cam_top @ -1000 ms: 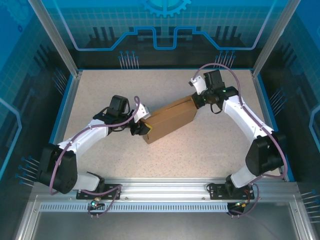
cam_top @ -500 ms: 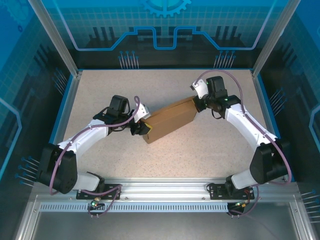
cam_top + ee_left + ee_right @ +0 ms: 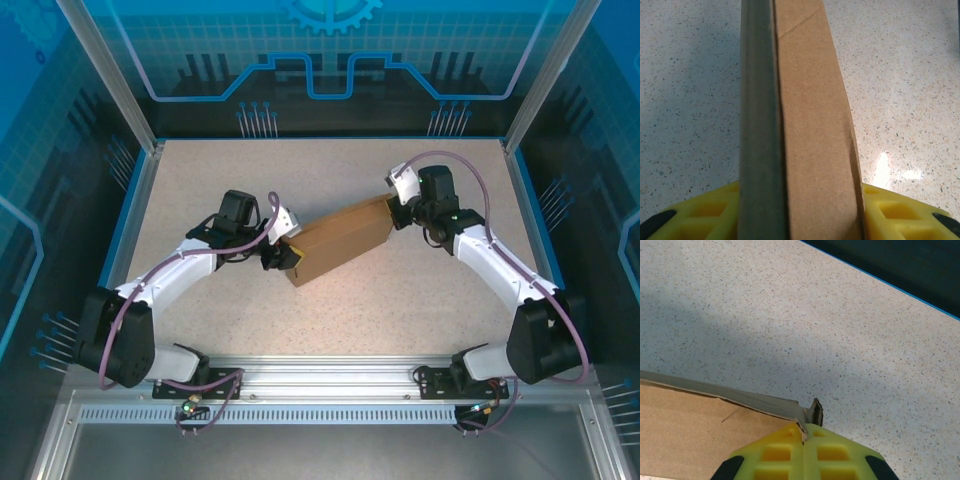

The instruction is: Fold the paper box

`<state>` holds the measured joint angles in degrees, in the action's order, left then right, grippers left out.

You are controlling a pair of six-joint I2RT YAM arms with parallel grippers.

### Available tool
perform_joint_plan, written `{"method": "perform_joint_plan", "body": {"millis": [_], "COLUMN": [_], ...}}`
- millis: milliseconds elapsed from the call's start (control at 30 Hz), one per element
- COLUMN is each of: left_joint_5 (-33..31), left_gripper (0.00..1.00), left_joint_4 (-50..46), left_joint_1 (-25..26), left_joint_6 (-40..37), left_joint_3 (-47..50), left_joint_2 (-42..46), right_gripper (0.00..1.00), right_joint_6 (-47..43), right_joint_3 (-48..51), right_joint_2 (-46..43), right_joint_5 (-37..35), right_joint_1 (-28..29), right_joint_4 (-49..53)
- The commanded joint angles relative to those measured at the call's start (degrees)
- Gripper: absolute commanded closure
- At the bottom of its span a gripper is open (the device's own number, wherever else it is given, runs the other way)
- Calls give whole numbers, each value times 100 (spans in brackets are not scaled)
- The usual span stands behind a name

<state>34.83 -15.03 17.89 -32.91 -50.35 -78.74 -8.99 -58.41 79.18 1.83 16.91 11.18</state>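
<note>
The paper box [image 3: 340, 240] is a flat brown cardboard mailer held on edge slantwise at mid-table. My left gripper [image 3: 285, 258] is partly open around its lower-left end. In the left wrist view the box [image 3: 810, 125] stands edge-on between the yellow fingers [image 3: 900, 210], which press on both sides around my left gripper's [image 3: 800, 192] midpoint. My right gripper [image 3: 396, 208] sits at the box's upper-right corner. There its yellow fingers are shut together, and my right gripper [image 3: 805, 429] touches a bent corner of the box's lid [image 3: 690, 425]. Whether cardboard is pinched between them is unclear.
The speckled tabletop [image 3: 420, 290] has a blue rim [image 3: 528, 215] on its sides and a dark drop beyond the edge [image 3: 900, 265]. Metal frame posts [image 3: 110, 80] stand at the back corners. A rail [image 3: 330, 375] runs along the near edge.
The right arm's elbow swung outward to the right and its wrist shifted slightly right and down at the box's corner. The box and the left arm stayed put.
</note>
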Motion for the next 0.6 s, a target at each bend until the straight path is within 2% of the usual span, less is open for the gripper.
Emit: {"method": "perform_joint_plan", "body": {"millis": [0, 300, 567], "left_joint_5": [-236, -298, -460], "left_gripper": [48, 32, 25], "left_joint_4": [360, 609, 846], "left_joint_1": [-53, -49, -51], "left_joint_6": [234, 480, 807], "left_joint_3": [-36, 27, 162], "left_joint_2": [122, 276, 507], "right_gripper": [97, 97, 97], "right_joint_6": [132, 317, 469], "right_joint_3": [194, 68, 42], "right_joint_2": [23, 39, 18], "right_joint_5": [178, 52, -46], "right_joint_1": [-18, 41, 67], "right_joint_4": [322, 472, 587]}}
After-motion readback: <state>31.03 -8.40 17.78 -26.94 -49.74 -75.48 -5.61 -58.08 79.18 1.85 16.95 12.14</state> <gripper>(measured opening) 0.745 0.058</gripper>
